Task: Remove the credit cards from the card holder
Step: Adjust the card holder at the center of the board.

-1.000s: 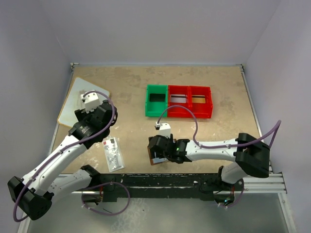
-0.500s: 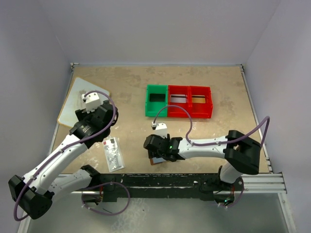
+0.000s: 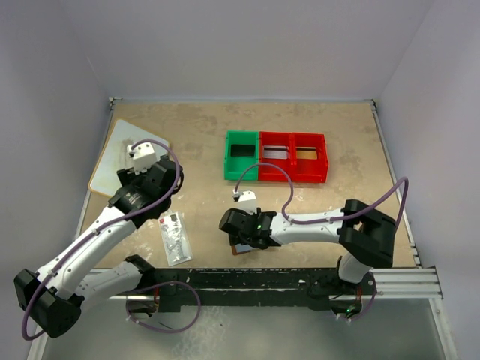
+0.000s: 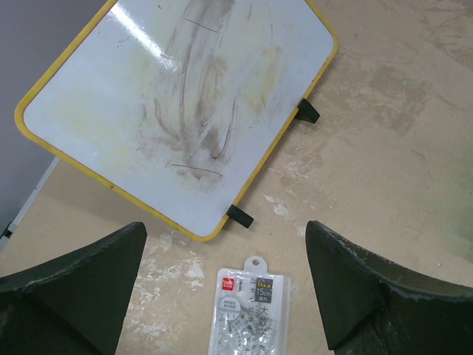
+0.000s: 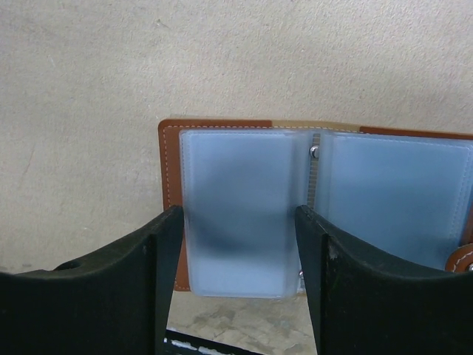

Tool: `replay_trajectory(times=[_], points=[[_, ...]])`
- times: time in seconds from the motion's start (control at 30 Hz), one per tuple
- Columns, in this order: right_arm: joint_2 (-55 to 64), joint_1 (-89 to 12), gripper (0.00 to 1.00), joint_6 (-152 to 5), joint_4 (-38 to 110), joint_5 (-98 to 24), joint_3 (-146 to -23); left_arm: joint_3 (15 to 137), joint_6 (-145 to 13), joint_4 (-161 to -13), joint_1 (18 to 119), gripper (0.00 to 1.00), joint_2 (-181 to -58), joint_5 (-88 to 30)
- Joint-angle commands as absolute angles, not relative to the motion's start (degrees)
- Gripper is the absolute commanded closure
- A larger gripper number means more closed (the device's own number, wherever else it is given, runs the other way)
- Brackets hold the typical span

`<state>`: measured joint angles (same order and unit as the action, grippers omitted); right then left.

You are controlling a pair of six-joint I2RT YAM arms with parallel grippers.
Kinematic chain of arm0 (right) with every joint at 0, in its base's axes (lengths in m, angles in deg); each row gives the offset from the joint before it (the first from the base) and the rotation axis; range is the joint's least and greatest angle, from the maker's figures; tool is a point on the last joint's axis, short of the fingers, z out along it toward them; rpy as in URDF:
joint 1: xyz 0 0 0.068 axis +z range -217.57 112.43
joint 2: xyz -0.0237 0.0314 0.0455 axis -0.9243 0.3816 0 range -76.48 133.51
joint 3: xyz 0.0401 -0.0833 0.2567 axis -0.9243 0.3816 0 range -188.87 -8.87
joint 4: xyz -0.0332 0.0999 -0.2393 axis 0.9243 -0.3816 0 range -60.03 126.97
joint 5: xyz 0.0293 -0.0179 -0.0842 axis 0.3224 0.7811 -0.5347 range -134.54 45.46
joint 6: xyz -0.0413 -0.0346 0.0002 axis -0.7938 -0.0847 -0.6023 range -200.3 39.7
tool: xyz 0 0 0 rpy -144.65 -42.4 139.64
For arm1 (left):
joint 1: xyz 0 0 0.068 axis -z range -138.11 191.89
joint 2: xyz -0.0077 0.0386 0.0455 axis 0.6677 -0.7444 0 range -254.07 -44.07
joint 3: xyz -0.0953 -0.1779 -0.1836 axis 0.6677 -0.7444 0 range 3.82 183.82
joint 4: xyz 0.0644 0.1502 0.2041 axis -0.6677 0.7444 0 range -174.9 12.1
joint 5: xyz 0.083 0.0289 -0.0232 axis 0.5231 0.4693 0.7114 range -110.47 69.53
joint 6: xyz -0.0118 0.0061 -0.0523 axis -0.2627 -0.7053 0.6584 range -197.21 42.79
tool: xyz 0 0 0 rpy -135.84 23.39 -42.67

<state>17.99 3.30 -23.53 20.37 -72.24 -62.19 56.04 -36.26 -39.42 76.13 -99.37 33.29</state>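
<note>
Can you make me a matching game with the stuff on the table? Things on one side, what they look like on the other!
Things:
1. whiteboard
2. card holder
3. packet
4. green bin

Clues:
A. next to the red bins
B. lying open, blue pockets showing
C. yellow rim
D. clear, with a red mark

Pairs: 1-C, 2-B, 3-D, 4-A

Tan table: whiteboard, packet, open card holder, three bins.

No legible text on packet label
</note>
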Motion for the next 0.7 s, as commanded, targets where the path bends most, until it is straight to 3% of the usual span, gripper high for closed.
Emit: replay_trajectory(times=[0.0, 0.43, 0.67], points=[[18.8, 3.4, 0.35, -21.5, 17.8, -74.4, -63.8, 56.6, -36.4, -40.2, 75.9, 0.14, -99.7, 33.8], [18.8, 2.9, 0.4, -21.1, 21.7, -72.2, -62.3, 56.6, -36.6, -40.2, 76.0, 0.14, -100.1, 33.7], [13.8, -0.5, 0.41, -23.2, 32.5, -64.6, -55.6, 56.7, -36.8, -40.3, 76.0, 0.15, -100.4, 33.3]])
